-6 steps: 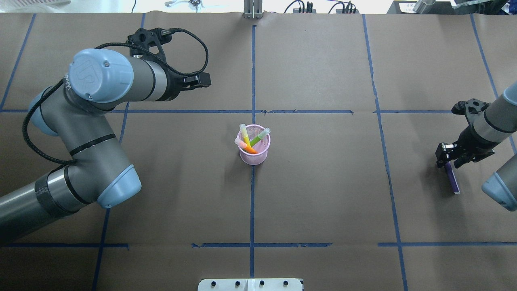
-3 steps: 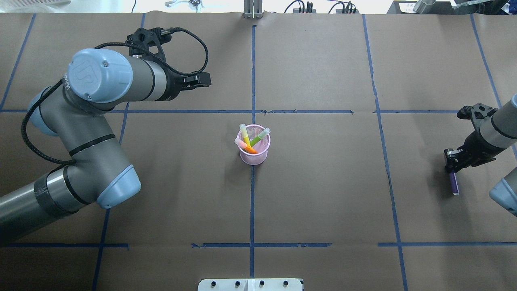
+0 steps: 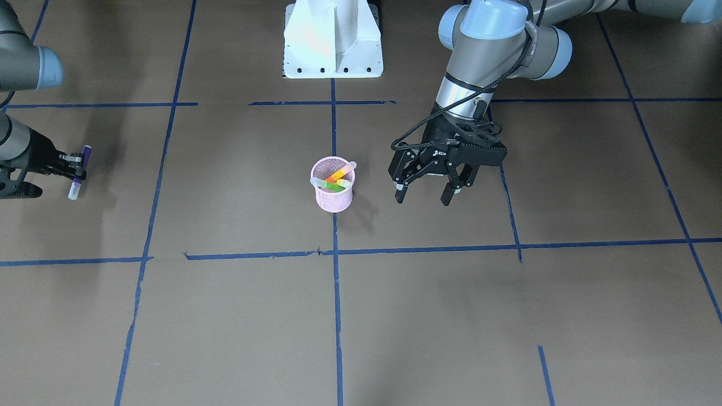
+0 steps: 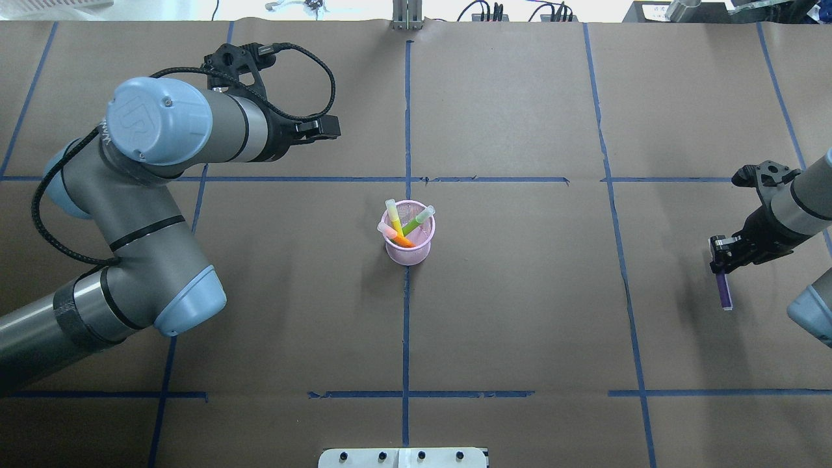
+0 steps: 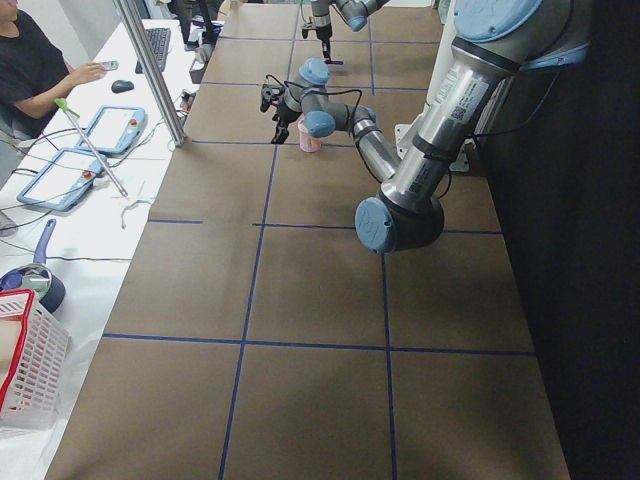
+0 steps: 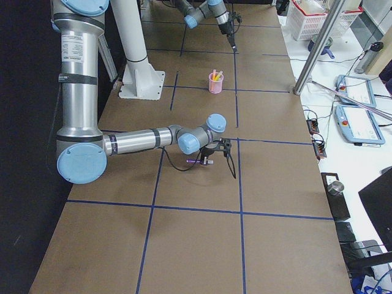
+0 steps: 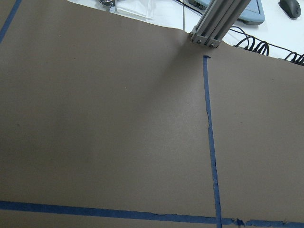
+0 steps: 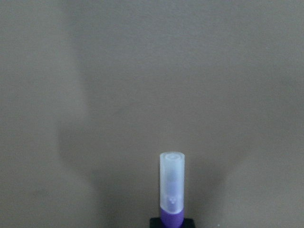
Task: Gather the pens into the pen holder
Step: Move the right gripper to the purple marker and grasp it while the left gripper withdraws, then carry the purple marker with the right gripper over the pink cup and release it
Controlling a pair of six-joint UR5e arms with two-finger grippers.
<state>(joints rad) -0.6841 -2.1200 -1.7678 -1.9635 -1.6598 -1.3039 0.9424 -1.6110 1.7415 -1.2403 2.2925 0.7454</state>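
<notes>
The pink mesh pen holder (image 4: 409,252) stands at the table's middle, also in the front view (image 3: 334,198). It holds an orange pen (image 4: 398,238), a green pen (image 4: 416,221) and a yellow-green one (image 4: 394,218). My right gripper (image 4: 720,260) is shut on the purple pen (image 4: 723,292) at the table's far right; the front view shows the gripper (image 3: 75,167) and the pen (image 3: 76,180). Its pale cap (image 8: 171,183) points toward the wrist camera's side. My left gripper (image 3: 426,194) is open and empty, to the holder's left and beyond it in the overhead view.
Blue tape lines (image 4: 407,117) divide the brown paper table cover. The robot's white base (image 3: 333,39) stands at the near table edge. An aluminium post (image 4: 407,16) stands at the far edge. Operators' desks with tablets (image 5: 105,130) lie beyond it.
My right gripper closed on the purple pen's middle, then shifted slightly left with the pen. The left arm has barely moved.
</notes>
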